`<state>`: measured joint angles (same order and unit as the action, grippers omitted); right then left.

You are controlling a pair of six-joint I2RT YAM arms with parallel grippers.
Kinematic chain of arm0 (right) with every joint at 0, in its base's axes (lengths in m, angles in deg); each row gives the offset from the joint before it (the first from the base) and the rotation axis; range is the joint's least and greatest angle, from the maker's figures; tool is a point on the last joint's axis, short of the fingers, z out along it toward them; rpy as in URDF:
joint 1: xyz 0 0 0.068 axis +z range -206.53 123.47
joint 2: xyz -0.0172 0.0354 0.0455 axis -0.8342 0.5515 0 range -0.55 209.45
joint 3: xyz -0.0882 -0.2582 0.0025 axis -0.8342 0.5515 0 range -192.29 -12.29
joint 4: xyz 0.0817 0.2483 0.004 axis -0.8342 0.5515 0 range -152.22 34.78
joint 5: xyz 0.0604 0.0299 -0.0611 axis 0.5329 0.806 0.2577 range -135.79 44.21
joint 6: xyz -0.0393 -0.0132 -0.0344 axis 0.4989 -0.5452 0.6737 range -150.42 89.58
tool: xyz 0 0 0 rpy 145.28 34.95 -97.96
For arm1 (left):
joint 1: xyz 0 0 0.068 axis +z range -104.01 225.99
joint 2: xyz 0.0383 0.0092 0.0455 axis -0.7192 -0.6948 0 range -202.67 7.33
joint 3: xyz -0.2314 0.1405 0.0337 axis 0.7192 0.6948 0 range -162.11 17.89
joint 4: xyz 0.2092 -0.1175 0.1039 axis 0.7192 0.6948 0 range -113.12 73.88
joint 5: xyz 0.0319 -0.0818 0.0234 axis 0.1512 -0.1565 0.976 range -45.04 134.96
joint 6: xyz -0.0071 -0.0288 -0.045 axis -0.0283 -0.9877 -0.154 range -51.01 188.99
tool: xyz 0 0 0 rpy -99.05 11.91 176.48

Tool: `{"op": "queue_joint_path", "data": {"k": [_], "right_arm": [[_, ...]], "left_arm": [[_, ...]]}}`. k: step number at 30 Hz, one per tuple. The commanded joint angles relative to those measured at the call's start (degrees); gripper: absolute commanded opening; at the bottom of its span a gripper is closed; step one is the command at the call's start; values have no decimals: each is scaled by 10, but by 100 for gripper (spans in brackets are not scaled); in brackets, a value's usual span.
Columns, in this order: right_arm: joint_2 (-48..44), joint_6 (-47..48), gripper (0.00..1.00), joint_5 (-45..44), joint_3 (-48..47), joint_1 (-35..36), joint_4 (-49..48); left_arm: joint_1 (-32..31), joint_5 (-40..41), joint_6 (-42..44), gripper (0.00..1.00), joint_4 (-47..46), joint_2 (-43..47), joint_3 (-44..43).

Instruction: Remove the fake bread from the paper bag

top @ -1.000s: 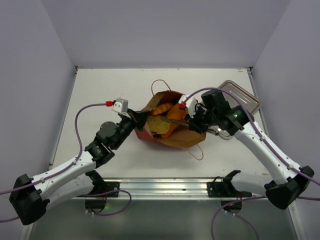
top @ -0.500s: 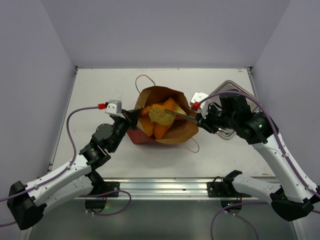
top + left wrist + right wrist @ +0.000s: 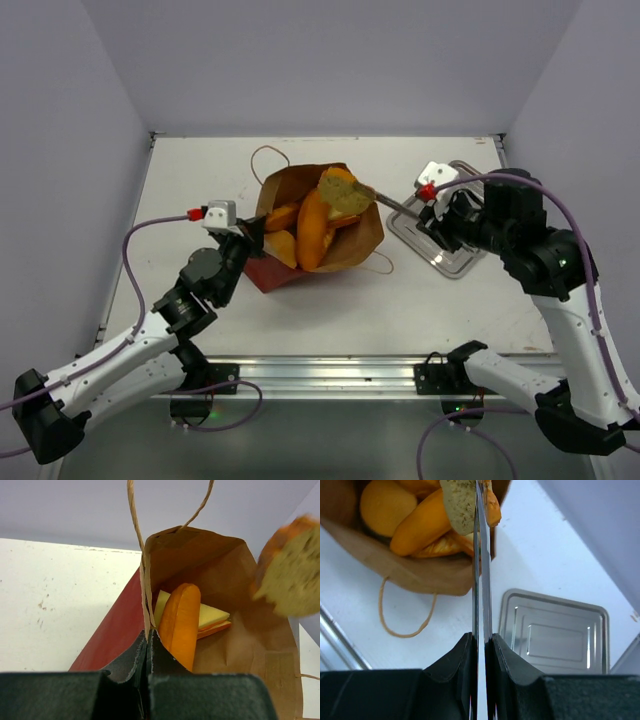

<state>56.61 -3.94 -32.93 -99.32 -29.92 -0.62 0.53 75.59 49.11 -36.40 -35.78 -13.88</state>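
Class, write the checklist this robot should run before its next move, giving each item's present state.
1. Left tool pinching paper bag rim: ok.
2. Right tool shut on tongs: ok.
3. Tongs gripping bread slice: ok.
4. Slice over metal tray: not ok, it hangs over the bag.
5. Visible tray floor bare: ok.
6. Bag emptied: not ok, orange loaf inside.

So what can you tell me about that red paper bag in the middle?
The paper bag is red outside and brown kraft inside, creased, with thin tan loop handles. It rests on the white table, its mouth gaping open toward the overhead camera. The left gripper pinches its near rim. Orange bread pieces and a pale yellow slice lie inside.
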Motion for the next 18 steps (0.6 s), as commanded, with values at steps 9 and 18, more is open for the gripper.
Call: {"op": "queue_joint_path", "data": {"k": [9,18], "right_arm": [[36,-69,0,60,-73,-185,-94],[68,-126,0,107,80,-389,-193]], "left_arm": [[-1,22,20,0,-11,50,-4],[-1,-18,34,0,19,94,-5]]}}
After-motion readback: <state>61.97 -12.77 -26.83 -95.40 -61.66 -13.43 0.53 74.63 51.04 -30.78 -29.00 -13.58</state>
